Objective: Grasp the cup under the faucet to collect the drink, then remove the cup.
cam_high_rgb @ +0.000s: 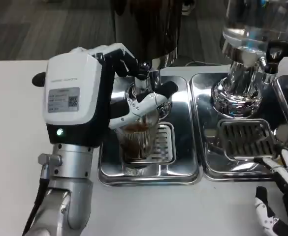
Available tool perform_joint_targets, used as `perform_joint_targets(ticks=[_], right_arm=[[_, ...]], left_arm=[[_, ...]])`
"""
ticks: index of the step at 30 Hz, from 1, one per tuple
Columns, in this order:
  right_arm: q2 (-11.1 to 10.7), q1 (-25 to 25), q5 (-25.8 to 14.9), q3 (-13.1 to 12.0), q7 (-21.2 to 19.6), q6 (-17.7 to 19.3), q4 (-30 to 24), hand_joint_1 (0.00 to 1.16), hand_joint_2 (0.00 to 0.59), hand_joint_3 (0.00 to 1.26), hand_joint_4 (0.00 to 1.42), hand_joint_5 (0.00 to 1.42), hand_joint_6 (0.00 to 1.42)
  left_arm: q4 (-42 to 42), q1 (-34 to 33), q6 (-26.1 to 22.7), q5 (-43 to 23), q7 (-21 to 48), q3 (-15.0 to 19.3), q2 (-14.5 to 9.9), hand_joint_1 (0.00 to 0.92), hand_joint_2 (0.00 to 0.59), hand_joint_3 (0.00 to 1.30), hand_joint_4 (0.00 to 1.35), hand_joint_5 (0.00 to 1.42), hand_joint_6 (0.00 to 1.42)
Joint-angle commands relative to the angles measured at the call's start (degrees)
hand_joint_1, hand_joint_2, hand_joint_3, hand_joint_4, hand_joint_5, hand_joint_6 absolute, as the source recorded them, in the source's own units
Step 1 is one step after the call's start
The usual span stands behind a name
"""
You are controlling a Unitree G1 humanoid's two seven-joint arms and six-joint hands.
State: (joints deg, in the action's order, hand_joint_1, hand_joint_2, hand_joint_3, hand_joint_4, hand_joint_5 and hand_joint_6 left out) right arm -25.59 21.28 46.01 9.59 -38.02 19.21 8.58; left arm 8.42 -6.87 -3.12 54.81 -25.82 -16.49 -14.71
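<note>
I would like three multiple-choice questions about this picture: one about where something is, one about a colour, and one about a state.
1. Where does the ribbed cup stand?
A. on the left drip tray's grate
B. on the white table
C. on the right drip tray

2. What colour is the light on the left hand's back?
A. red
B. green
C. blue

3. What is the left hand doing?
A. resting flat on the table
B. working the left dispenser's tap
C. pressing the right dispenser

Answers: 1 A, the cup sits on the grate of the left drip tray. 2 B, a green light glows there. 3 B, its fingers are on the tap above the cup.
</note>
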Motion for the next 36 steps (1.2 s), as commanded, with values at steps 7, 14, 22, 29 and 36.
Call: perform_joint_targets(ticks=[7,14,22,29,36], right_arm=[[-1.5,0.8,13.3,2.5,1.3,-10.9,-6.3,0.25,0.501,0.02,0.0,0.0,0.0],[-1.6,1.1,14.2,3.6,1.3,-13.2,-7.0,0.24,0.499,0.02,0.0,0.0,0.0],[-0.9,1.0,10.5,3.6,1.0,-12.2,-5.5,0.23,0.505,0.03,0.0,0.0,0.0],[-1.3,1.4,8.6,3.2,0.5,-11.6,-5.0,0.24,0.507,0.04,0.0,0.0,0.0],[-1.7,1.3,7.2,2.9,0.6,-10.7,-5.0,0.24,0.498,0.05,0.0,0.0,0.01]], left_arm=[[-0.7,1.1,0.0,0.6,0.1,0.1,-0.3,0.0,0.081,0.78,0.73,0.8,0.59],[-0.5,1.2,0.0,0.6,-0.2,0.2,-0.3,0.0,0.08,0.76,0.69,0.78,0.58],[-0.3,1.0,-0.5,1.0,-1.0,0.8,-0.4,0.0,0.069,0.3,0.14,0.36,0.32],[-0.5,0.7,-0.5,1.2,-0.9,0.5,-0.1,0.0,0.043,0.18,0.0,0.24,0.2],[3.1,5.1,0.6,1.4,-2.4,1.1,-0.8,0.0,0.041,0.18,0.0,0.24,0.2]])
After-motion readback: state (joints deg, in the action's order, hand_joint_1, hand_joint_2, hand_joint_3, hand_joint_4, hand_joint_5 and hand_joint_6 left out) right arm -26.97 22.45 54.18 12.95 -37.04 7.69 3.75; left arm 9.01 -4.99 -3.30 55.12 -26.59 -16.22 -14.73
